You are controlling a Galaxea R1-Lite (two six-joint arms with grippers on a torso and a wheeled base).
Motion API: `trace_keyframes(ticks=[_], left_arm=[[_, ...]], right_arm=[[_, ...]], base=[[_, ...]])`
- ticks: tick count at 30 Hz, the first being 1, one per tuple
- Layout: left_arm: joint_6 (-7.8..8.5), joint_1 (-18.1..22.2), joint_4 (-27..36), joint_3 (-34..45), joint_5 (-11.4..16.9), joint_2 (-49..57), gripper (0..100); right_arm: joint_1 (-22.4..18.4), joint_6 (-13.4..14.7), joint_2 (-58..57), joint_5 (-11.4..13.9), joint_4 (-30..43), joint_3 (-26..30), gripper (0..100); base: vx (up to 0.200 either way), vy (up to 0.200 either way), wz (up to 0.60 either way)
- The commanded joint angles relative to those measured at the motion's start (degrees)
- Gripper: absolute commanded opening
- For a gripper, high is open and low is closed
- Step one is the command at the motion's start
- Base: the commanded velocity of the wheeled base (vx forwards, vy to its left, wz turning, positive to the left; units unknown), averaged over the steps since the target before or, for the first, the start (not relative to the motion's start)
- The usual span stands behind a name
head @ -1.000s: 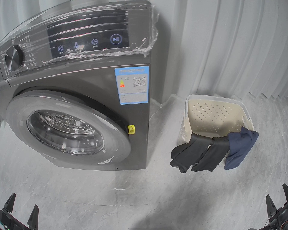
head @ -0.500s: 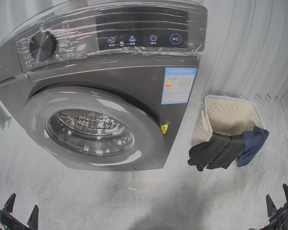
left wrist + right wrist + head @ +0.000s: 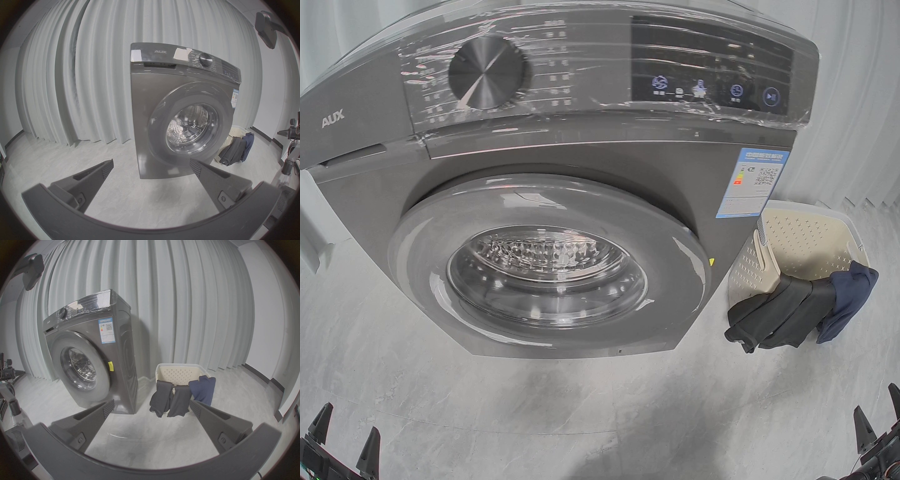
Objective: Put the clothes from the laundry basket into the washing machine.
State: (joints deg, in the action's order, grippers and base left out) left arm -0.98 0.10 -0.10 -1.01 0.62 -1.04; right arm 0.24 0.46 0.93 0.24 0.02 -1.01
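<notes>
A grey front-loading washing machine (image 3: pixel 550 187) stands before me with its round glass door (image 3: pixel 550 275) shut. To its right sits a cream laundry basket (image 3: pixel 812 244). Two dark garments (image 3: pixel 775 312) and a navy one (image 3: pixel 850 297) hang over its front rim. Low at the left, my left gripper (image 3: pixel 350 419) is open and holds nothing. My right gripper (image 3: pixel 875 398) is open and holds nothing low at the right. Both are well short of the machine and basket. The right wrist view has the basket (image 3: pixel 178 374), dark clothes (image 3: pixel 170 397) and navy garment (image 3: pixel 203 388) beyond my right gripper (image 3: pixel 152 401).
Pale marble-look floor (image 3: pixel 581 412) lies open between me and the machine. White pleated curtains (image 3: pixel 78 78) run behind the machine and basket. Plastic wrap covers the machine's control panel (image 3: pixel 600 69).
The head camera has swung, so the washing machine and basket slid rightward in the picture and the door now sits in the middle. The grippers hold the same places in the frame.
</notes>
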Motion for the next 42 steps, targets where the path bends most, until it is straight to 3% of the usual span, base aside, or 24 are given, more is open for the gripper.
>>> trace_keyframes(ticks=[1, 16, 22, 42], left_arm=[[0.18, 0.0, 0.0, 1.0, -0.1, 0.9, 100], [0.18, 0.0, 0.0, 1.0, -0.2, 0.9, 100], [0.36, 0.0, 0.0, 1.0, -0.3, 0.9, 100], [0.18, 0.0, 0.0, 1.0, -0.2, 0.9, 100]], right_arm=[[-0.1, 0.1, -0.9, 0.0, 0.0, 1.0, 100], [-0.1, 0.0, -0.9, 0.3, 0.0, 1.0, 100], [0.0, 0.1, -0.9, 0.1, 0.0, 1.0, 100], [0.0, 0.1, -0.9, 0.1, 0.0, 1.0, 100]], base=[[0.0, 0.0, 0.0], [0.0, 0.0, 0.0], [0.0, 0.0, 0.6], [0.0, 0.0, 0.0]])
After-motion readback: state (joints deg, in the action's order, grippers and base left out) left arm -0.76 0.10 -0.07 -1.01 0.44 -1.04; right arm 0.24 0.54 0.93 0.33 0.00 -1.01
